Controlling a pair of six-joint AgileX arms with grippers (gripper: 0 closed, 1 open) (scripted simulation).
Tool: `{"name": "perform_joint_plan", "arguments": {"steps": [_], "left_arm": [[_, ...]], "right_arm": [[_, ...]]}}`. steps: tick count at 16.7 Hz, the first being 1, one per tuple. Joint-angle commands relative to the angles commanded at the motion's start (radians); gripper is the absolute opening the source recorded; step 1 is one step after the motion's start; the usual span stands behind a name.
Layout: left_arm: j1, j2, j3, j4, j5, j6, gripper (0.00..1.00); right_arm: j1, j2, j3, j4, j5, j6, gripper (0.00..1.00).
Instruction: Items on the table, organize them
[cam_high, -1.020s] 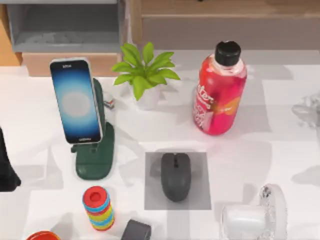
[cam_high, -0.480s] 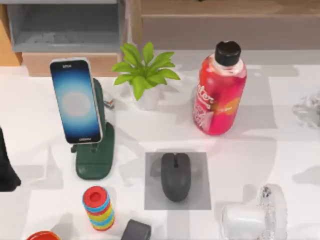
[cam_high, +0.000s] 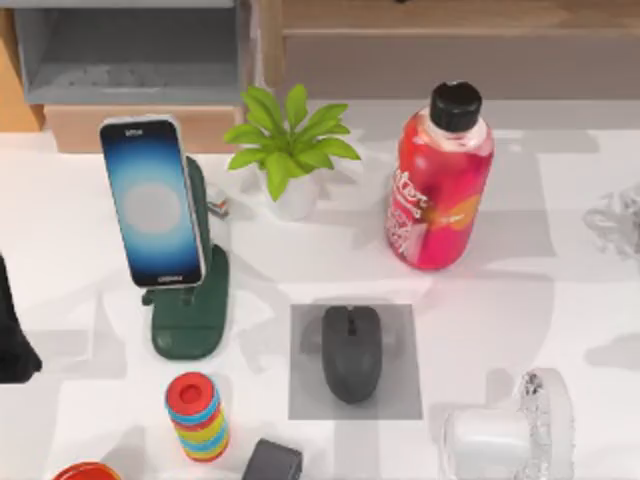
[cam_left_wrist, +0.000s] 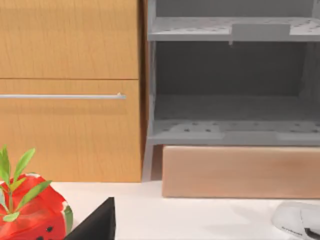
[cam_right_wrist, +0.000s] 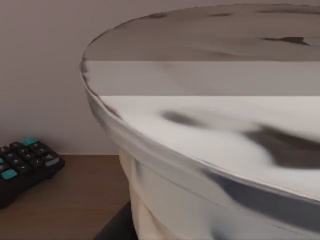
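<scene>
With the mouse (cam_high: 351, 353) on the grey mat (cam_high: 400, 400) at lower centre and the smartphone (cam_high: 151, 203) propped on its green stand (cam_high: 195, 320) at left, the milk-tea cup (cam_high: 505, 435) at lower right is judged in hand; jaw state cannot be told, so placement must be confirmed next.

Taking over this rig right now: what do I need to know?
Left arm is parked at the top view's left edge. The right wrist view is close on the milk-tea cup, which is at the top view's lower right. Mouse lies on the grey mat. The smartphone leans on the green stand. Both look placed; the cup likely remains.
</scene>
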Motion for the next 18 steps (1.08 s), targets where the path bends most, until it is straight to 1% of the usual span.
{"name": "perform_joint_plan", "arguments": {"steps": [12,13,18], "left_arm": [[0.000,0.000,0.000,0.000,0.000,0.000,1.00],[0.000,0.000,0.000,0.000,0.000,0.000,1.00],[0.000,0.000,0.000,0.000,0.000,0.000,1.00]], "right_arm": [[0.000,0.000,0.000,0.000,0.000,0.000,0.98],[0.000,0.000,0.000,0.000,0.000,0.000,1.00],[0.000,0.000,0.000,0.000,0.000,0.000,1.00]]}}
